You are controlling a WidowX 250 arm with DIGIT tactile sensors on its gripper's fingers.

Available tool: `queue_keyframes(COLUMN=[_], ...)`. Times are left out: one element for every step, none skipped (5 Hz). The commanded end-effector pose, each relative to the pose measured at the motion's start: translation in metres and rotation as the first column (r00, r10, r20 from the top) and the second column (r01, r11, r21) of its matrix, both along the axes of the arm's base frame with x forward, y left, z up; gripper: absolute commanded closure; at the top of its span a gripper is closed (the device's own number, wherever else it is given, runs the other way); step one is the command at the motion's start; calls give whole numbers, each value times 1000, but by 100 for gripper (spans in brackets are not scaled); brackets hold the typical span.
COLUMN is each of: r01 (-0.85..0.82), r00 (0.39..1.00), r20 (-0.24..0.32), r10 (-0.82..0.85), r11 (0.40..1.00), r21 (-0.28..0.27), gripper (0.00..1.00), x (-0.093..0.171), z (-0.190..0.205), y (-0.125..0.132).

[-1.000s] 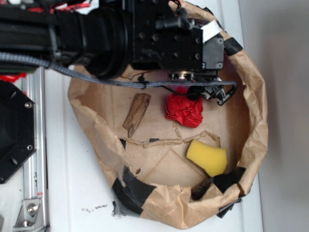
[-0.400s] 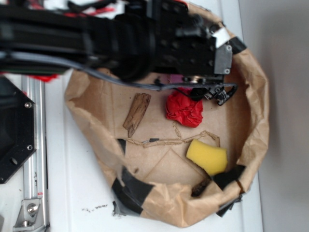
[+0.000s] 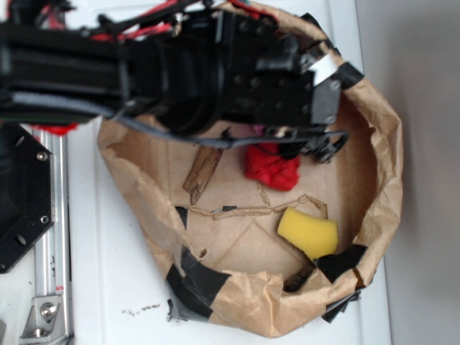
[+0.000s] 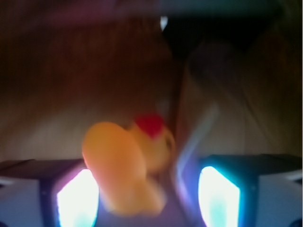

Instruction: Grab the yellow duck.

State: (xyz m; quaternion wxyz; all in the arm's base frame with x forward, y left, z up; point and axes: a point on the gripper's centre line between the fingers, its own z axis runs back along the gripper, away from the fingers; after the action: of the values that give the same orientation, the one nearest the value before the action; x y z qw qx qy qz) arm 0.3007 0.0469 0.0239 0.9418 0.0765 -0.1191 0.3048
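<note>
In the blurred wrist view, the yellow duck (image 4: 123, 165) with a red part (image 4: 150, 124) at its head fills the space between my two lit fingers. It lies close to the left pad (image 4: 78, 198), with a gap to the right pad (image 4: 218, 196). My gripper (image 4: 147, 191) is open around it. In the exterior view the black arm and gripper (image 3: 309, 144) hang low over the back of the brown paper bag's (image 3: 384, 180) floor, and the duck is hidden under them.
A red cloth ball (image 3: 272, 169) lies right under the gripper's edge. A yellow sponge block (image 3: 307, 232) sits at the front right. A wood piece (image 3: 203, 171) lies at the left and a dark piece (image 3: 298, 277) by the front wall. A metal rail (image 3: 50, 237) runs outside on the left.
The arm has sunk lower into the bag and shifted slightly left, now covering the top of the red ball. Nothing else in the bag has moved.
</note>
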Motion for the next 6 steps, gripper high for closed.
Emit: queue_keyframes(r01=[21,26,27,39,84,115], r00=[998,998,998,997,990,981], r20=[57,64,59,60,118,165], r10=[-21,-25,-27,-40,-81,-106], r11=[1000,1000,1000,999,996,992], r21=[-4,-6,-4,7,-24,-48], gripper=[100,100,100,100,0,0], x=[4,4,6,5,4,14], z=[19,21,20,24,34,34], y=[1,2,3,4,9,16])
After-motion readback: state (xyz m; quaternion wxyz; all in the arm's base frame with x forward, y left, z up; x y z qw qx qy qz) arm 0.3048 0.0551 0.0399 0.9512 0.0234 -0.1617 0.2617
